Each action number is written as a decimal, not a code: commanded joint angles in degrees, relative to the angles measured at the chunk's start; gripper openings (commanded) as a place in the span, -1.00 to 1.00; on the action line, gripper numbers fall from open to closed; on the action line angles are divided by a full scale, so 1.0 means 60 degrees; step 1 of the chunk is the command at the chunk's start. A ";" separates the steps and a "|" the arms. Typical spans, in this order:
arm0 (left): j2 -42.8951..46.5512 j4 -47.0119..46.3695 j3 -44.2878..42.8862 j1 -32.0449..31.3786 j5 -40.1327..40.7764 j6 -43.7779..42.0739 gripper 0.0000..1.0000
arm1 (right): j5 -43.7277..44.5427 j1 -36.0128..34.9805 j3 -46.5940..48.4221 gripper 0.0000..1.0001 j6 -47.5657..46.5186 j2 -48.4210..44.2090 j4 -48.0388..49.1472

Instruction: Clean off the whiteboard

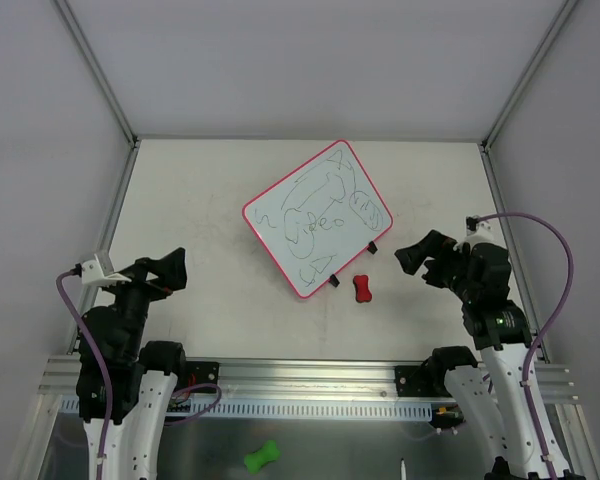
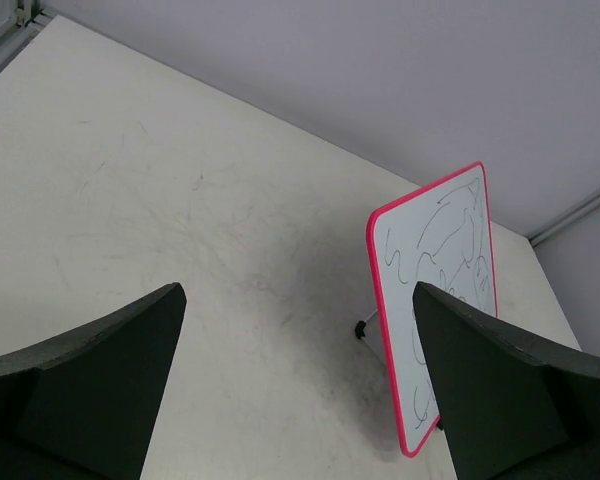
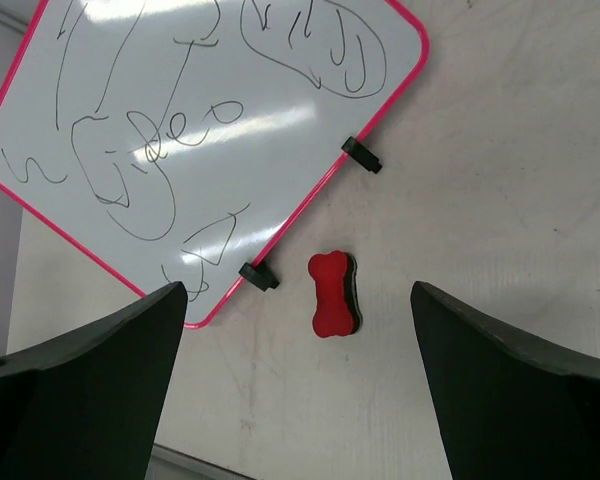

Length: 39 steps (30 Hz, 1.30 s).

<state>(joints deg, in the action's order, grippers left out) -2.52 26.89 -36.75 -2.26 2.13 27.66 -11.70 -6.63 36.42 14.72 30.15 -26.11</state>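
Observation:
The whiteboard (image 1: pixel 318 220) with a pink frame and dark scribbles lies tilted in the middle of the table, two black clips on its near-right edge. It also shows in the left wrist view (image 2: pixel 440 290) and the right wrist view (image 3: pixel 195 130). A red bone-shaped eraser (image 1: pixel 361 289) lies on the table just beside the board's near corner, and shows in the right wrist view (image 3: pixel 332 294). My left gripper (image 1: pixel 170 268) is open and empty, left of the board. My right gripper (image 1: pixel 420 262) is open and empty, right of the eraser.
The cream table (image 1: pixel 210 200) is walled by grey panels and metal posts at the back corners. A green bone-shaped thing (image 1: pixel 262 458) lies below the table's front rail (image 1: pixel 310 375). A purple cable (image 1: pixel 560 270) loops beside the right arm.

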 commanded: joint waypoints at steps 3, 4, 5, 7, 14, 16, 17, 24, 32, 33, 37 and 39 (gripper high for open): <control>0.0011 -0.0015 -0.0028 -0.0077 -0.0482 -0.0710 0.98 | -0.1738 -0.0022 -0.0123 0.98 -0.0607 0.0044 -0.0087; -0.0076 -0.0029 0.0031 -0.0077 -0.0806 -0.0873 0.98 | -0.1871 -0.0051 -0.0298 0.98 -0.0637 -0.0015 -0.0073; -0.0121 -0.0015 0.0046 -0.0063 -0.0925 -0.0976 0.98 | -0.1887 -0.0052 -0.0372 0.98 -0.0637 -0.0059 -0.0087; -0.0136 -0.0015 0.0148 -0.0063 -0.1087 -0.1182 0.98 | -0.1815 -0.0153 -0.0533 0.98 -0.0637 -0.0133 -0.0175; -0.0399 -0.0015 0.0530 -0.0077 -0.1146 -0.1929 0.98 | -0.0850 -0.1236 -0.1176 0.98 -0.0711 0.0189 -0.0483; -0.0472 -0.0015 0.0515 -0.0077 -0.1263 -0.1915 0.98 | -0.0541 -0.1907 -0.1441 0.98 -0.0594 0.0306 -0.0322; -0.0502 -0.0015 0.0530 -0.0063 -0.1336 -0.1900 0.98 | -0.0090 -0.2173 -0.1543 0.98 -0.0521 0.0495 -0.0220; -0.0517 -0.0015 0.0544 -0.0062 -0.1366 -0.1900 0.98 | 0.2490 -0.4766 -0.1413 0.98 0.0021 0.2121 -0.0145; -0.0502 -0.0015 0.0559 -0.0077 -0.1439 -0.1915 0.98 | 0.4600 -0.6336 -0.0507 0.68 0.0272 0.4083 0.0176; -0.0488 -0.0029 0.0574 -0.0063 -0.1454 -0.1915 0.98 | 0.4631 -0.6365 -0.0403 0.66 0.0213 0.4246 0.0206; -0.0502 -0.0015 0.0559 -0.0077 -0.1556 -0.1915 0.98 | 0.4690 -0.6409 0.0051 0.51 -0.0094 0.5037 0.0425; -0.0502 -0.0015 0.0559 -0.0077 -0.1600 -0.1929 0.98 | 0.4632 -0.6409 0.0300 0.41 -0.0241 0.5518 0.0557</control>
<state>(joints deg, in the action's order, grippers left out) -5.13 27.77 -33.54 -2.33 -6.00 17.06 13.10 -44.69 34.72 14.44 60.58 -24.97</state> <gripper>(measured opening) 0.991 0.730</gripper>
